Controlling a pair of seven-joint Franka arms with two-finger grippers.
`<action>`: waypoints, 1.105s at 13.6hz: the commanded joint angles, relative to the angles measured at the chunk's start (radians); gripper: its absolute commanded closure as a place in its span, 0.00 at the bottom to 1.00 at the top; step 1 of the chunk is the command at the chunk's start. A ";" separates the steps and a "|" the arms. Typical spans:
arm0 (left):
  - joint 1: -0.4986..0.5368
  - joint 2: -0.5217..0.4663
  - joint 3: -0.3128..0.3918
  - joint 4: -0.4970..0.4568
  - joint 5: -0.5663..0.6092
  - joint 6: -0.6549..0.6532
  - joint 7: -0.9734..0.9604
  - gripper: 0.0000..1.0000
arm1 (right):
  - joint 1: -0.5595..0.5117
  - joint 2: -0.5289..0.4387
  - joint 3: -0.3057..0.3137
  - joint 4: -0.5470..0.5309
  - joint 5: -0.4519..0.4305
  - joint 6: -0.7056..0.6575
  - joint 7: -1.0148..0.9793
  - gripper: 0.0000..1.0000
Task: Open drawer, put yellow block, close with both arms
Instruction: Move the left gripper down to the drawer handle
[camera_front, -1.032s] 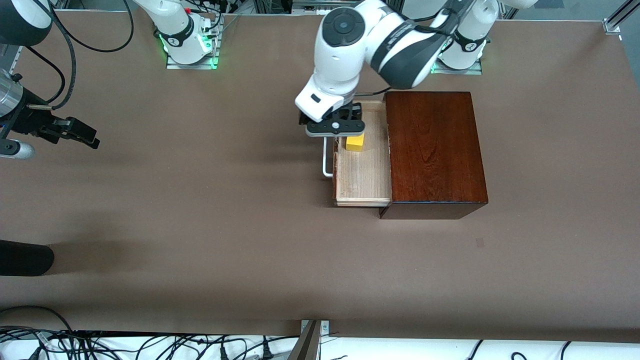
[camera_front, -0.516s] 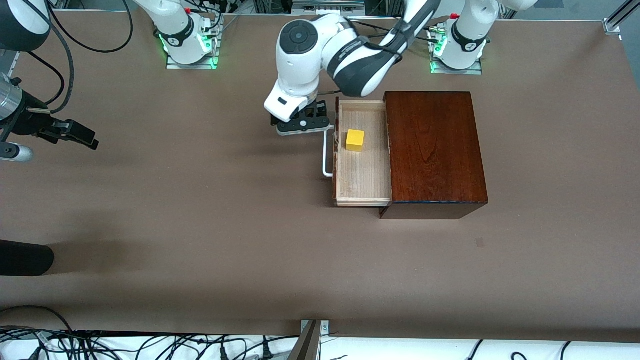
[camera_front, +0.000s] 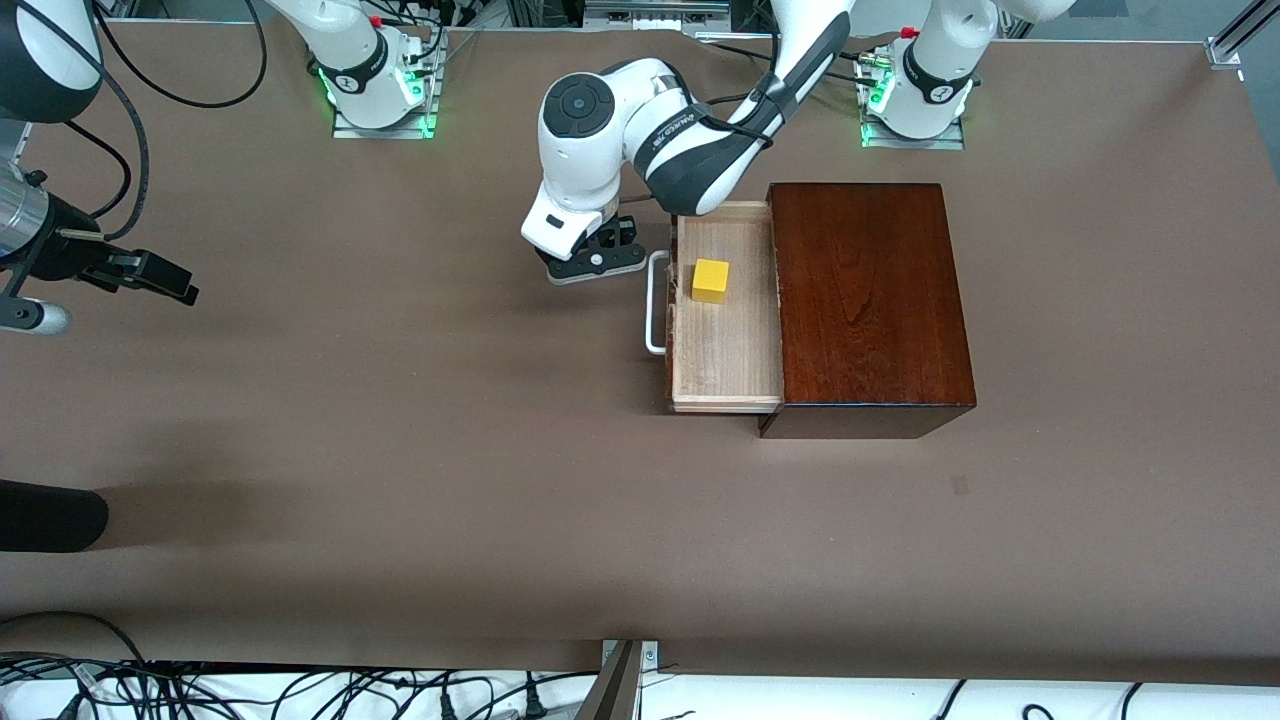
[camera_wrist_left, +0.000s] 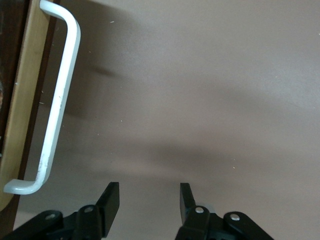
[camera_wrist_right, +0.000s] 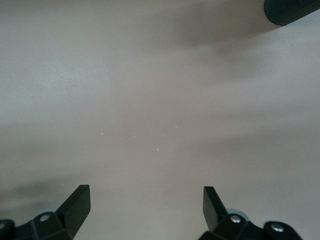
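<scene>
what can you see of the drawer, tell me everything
The drawer is a pale wood tray with a white U-shaped bar handle. It stands pulled partway out of a glossy reddish-brown box, toward the right arm's end of the table. A yellow block sits in it. Nothing grips the handle; the left gripper, empty, hangs beside it.

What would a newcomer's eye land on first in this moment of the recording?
Probably the yellow block, bright against the pale tray of the open drawer that sticks out of the reddish-brown wooden box. Next, the left gripper over bare table in front of the drawer's white handle, fingers apart and empty. The right gripper waits open at the right arm's end of the table.
</scene>
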 joint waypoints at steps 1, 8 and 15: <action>-0.003 0.021 0.019 0.013 0.010 -0.003 -0.116 0.41 | -0.006 -0.008 0.006 -0.002 -0.001 -0.005 0.008 0.00; 0.014 0.024 0.037 0.010 0.019 -0.019 -0.244 1.00 | -0.004 0.015 0.007 0.006 0.016 0.004 0.019 0.00; 0.043 0.031 0.058 0.008 0.008 -0.066 -0.251 1.00 | -0.004 0.012 0.006 0.013 0.016 0.004 0.019 0.00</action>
